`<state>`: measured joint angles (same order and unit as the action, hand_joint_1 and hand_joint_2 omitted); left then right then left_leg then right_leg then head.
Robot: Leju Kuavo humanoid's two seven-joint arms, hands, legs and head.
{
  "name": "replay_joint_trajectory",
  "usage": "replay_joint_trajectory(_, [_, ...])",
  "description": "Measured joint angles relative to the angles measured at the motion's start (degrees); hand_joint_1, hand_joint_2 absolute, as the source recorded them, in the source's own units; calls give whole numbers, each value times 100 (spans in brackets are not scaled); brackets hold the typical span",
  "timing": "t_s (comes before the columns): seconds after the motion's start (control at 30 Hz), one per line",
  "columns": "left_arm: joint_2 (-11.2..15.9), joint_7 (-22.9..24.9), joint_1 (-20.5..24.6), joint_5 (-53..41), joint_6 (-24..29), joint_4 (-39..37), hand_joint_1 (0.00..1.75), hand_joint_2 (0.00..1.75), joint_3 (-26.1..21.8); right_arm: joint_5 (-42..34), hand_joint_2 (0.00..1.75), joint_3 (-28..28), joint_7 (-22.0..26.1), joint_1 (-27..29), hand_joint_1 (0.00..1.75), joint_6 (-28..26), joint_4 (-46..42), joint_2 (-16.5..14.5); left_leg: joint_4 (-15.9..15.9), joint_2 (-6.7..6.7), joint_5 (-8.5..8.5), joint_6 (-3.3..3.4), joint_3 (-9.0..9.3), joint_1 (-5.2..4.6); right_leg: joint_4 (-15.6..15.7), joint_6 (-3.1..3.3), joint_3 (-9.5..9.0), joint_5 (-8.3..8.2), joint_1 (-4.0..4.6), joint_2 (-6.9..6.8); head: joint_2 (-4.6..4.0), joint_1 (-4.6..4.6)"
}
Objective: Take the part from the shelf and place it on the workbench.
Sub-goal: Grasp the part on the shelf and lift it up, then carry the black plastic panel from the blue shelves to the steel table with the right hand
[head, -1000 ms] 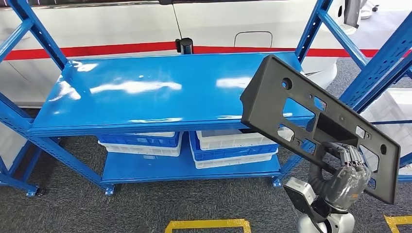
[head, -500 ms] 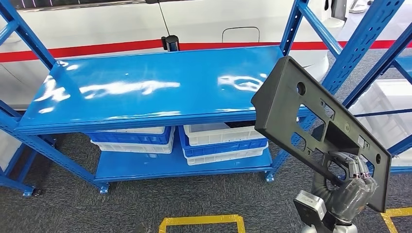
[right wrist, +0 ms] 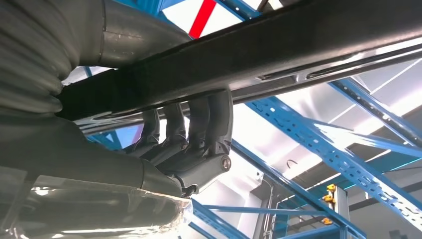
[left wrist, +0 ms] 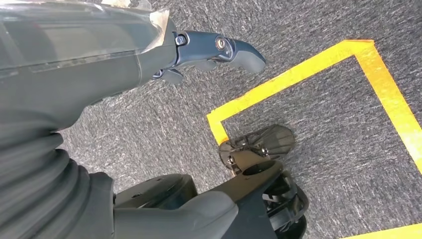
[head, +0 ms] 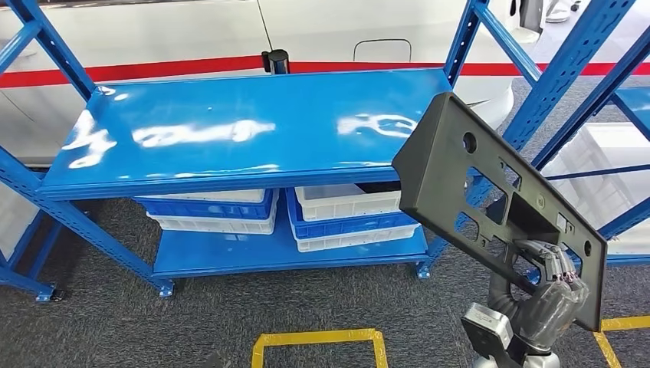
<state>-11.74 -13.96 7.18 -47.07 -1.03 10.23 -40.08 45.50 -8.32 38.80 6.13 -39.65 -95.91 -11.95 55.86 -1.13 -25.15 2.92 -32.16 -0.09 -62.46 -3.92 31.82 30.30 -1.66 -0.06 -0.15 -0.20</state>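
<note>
From the head view, the right hand grips the lower end of a long black plastic bracket with cut-out slots, holding it tilted in the air in front of the blue shelf rack, off its glossy top board. White and blue bins sit on the lower shelf. The right wrist view adds the dark fingers wrapped around the bracket's edge. The left wrist view shows the left hand holding nothing above grey carpet with yellow tape; its fingers are largely hidden, so their spread is unclear.
</note>
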Motion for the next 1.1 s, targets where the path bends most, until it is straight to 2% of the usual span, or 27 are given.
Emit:
replay_joint_trajectory(0.03, [0, -1, 1, 16, 13, 0, 0, 175, -4, -52, 175, -13, -12, -3, 175, 0, 7, 7, 35, 2, 3, -29, -24, -4, 303, -1, -190, -88, 3, -7, 0, -1])
replay_joint_trajectory(0.07, [0, -5, 1, 45, 32, 0, 0, 175, -15, -150, 175, -46, -40, -16, 175, 0, 21, 27, 77, 4, 5, -56, -48, -16, 485, 26, -286, -124, 8, -8, 0, 2])
replay_joint_trajectory(0.13, [-3, -22, -1, 115, 79, -1, 0, 175, -52, -400, 175, -158, -108, -59, 175, 0, 73, 82, 118, 8, 32, -117, -88, -28, 506, 120, -245, -146, 32, 17, 0, -9])
replay_joint_trajectory(0.2, [1, -46, -6, 153, 109, -1, 0, 175, -99, -542, 175, -265, -133, -107, 175, 0, 126, 122, 202, 29, -36, -173, -158, -5, 516, 220, -192, -174, -6, 22, 0, -22])
replay_joint_trajectory(0.23, [3, -59, -10, 159, 123, -1, 0, 175, -120, -569, 175, -301, -125, -115, 175, 0, 146, 132, 365, 46, -189, -205, -234, 9, 523, 277, -162, -209, -24, 21, 0, -29])
replay_joint_trajectory(0.3, [7, -87, -22, 171, 146, -1, 0, 175, -157, -598, 175, -360, -99, -102, 175, 0, 178, 151, 1014, 77, -672, -268, -487, 34, 523, 367, -82, -273, -20, 16, 0, -44])
replay_joint_trajectory(0.33, [8, -101, -30, 182, 156, -1, 0, 175, -168, -609, 175, -377, -83, -74, 175, 0, 187, 161, 1400, 82, -884, -291, -618, 45, 520, 386, -40, -300, -10, 12, 0, -45])
replay_joint_trajectory(0.37, [9, -112, -40, 195, 164, -1, 0, 175, -178, -618, 175, -388, -62, -33, 175, 0, 192, 174, 1674, 85, -996, -302, -688, 54, 516, 392, -4, -323, 1, 9, 0, -44])
replay_joint_trajectory(0.4, [10, -121, -50, 206, 170, -1, 0, 175, -185, -626, 175, -394, -39, 17, 175, 0, 194, 188, 1756, 86, -994, -301, -659, 61, 512, 388, 25, -344, 9, 8, 0, -45])
replay_joint_trajectory(0.43, [11, -128, -58, 217, 178, -1, 0, 175, -196, -635, 175, -396, -17, 69, 175, 0, 194, 199, 1610, 89, -890, -289, -518, 65, 509, 382, 45, -362, 14, 9, 0, -45])
replay_joint_trajectory(0.5, [18, -148, -63, 241, 212, -1, 0, 175, -235, -663, 175, -400, 20, 171, 175, -1, 181, 220, 820, 116, -587, -235, 5, 66, 504, 360, 63, -392, 20, 17, 0, -45])
replay_joint_trajectory(0.53, [23, -161, -61, 254, 237, -1, 0, 175, -257, -683, 175, -405, 37, 219, 175, -1, 164, 232, 440, 136, -491, -211, 238, 56, 503, 338, 71, -411, 27, 20, 0, -41])
replay_joint_trajectory(0.57, [27, -174, -61, 267, 261, -1, 0, 175, -276, -702, 175, -416, 56, 266, 175, -2, 140, 246, 180, 154, -446, -189, 386, 41, 503, 308, 79, -432, 31, 22, 0, -41])
replay_joint_trajectory(0.6, [32, -187, -64, 282, 284, -1, 0, 175, -294, -719, 175, -435, 74, 312, 175, -2, 110, 263, 66, 166, -450, -177, 442, 21, 505, 273, 89, -454, 30, 21, 0, -43])
replay_joint_trajectory(0.63, [34, -197, -69, 298, 303, -1, 0, 175, -309, -730, 175, -457, 87, 358, 175, -2, 76, 283, 51, 164, -432, -163, 435, -1, 515, 231, 96, -482, 28, 21, 0, -45])
replay_joint_trajectory(0.7, [33, -210, -76, 331, 336, -1, 0, 175, -344, -743, 175, -499, 98, 435, 175, -3, 2, 336, -14, 140, -351, -87, 409, 8, 474, 173, 140, -460, 43, 21, 0, -50])
replay_joint_trajectory(0.73, [34, -216, -74, 341, 348, -1, 0, 175, -360, -748, 175, -514, 99, 459, 175, -4, -28, 364, -49, 123, -296, -32, 384, 17, 351, 175, 208, -360, 57, 21, 0, -40])
replay_joint_trajectory(0.8, [37, -228, -76, 347, 357, -1, 0, 175, -397, -760, 175, -542, 100, 482, 175, -5, -60, 425, -83, 84, -208, 41, 307, 16, -228, 228, 457, 25, 67, 18, 0, -18])
replay_joint_trajectory(0.83, [38, -234, -82, 355, 362, -1, 0, 175, -412, -769, 175, -557, 100, 495, 175, -6, -69, 454, -80, 71, -176, 58, 261, 8, -610, 245, 590, 224, 68, 19, 0, -6])
replay_joint_trajectory(0.87, [38, -243, -92, 368, 368, -1, 0, 175, -425, -779, 175, -571, 101, 510, 175, -6, -76, 488, -77, 58, -148, 59, 220, 0, -931, 236, 682, 355, 67, 18, 0, -2])
replay_joint_trajectory(0.9, [37, -255, -103, 381, 377, -1, 0, 175, -437, -788, 175, -584, 100, 524, 175, -6, -81, 526, -73, 47, -120, 55, 180, -5, -1075, 204, 682, 393, 65, 17, 0, -1])
replay_joint_trajectory(0.93, [35, -270, -111, 397, 389, -1, 0, 175, -450, -794, 175, -599, 100, 532, 175, -7, -91, 561, -64, 41, -96, 47, 145, -8, -991, 158, 565, 339, 64, 16, 0, 3])
replay_joint_trajectory(0.97, [31, -287, -116, 413, 400, -1, 0, 175, -462, -794, 175, -617, 100, 533, 175, -7, -102, 592, -49, 37, -77, 36, 115, -8, -678, 111, 334, 220, 62, 14, 0, 4])
replay_joint_trajectory(1.0, [28, -303, -118, 426, 413, -1, 0, 175, -476, -784, 175, -638, 100, 526, 175, -6, -116, 620, -21, 35, -66, 25, 85, -10, -214, 79, 37, 101, 56, 8, 0, 7])
replay_joint_trajectory(1.03, [26, -314, -117, 441, 427, -1, 0, 175, -489, -766, 175, -661, 100, 513, 175, -6, -131, 640, 15, 35, -59, 10, 51, -19, 192, 79, -229, 16, 63, 10, 0, 7])
replay_joint_trajectory(1.07, [22, -321, -116, 452, 440, -1, 0, 175, -504, -738, 175, -685, 101, 505, 175, -6, -145, 656, 51, 37, -50, -13, 22, -32, 476, 99, -395, -38, 72, 11, 0, 5])
replay_joint_trajectory(1.1, [20, -324, -116, 458, 451, -1, 0, 175, -523, -704, 175, -706, 101, 495, 175, -6, -155, 669, 87, 38, -40, -35, -7, -45, 614, 131, -455, -51, 82, 15, 0, 2])
